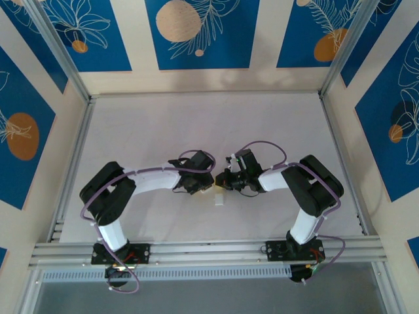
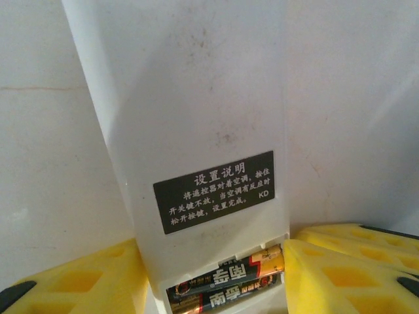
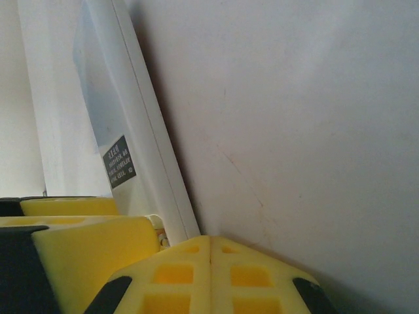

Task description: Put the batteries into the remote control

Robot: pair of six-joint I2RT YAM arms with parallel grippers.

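Seen from left wrist: remote control with long axis running straight away up-frame, labelled back to camera, open bay at near end, both batteries seated side by side. Left fingers flanking that end against both long edges; can't tell if clamped. From right wrist instead: edge-on profile leaning left, right fingers pressed together just beside its long edge; from top, all at the middle of the desk.
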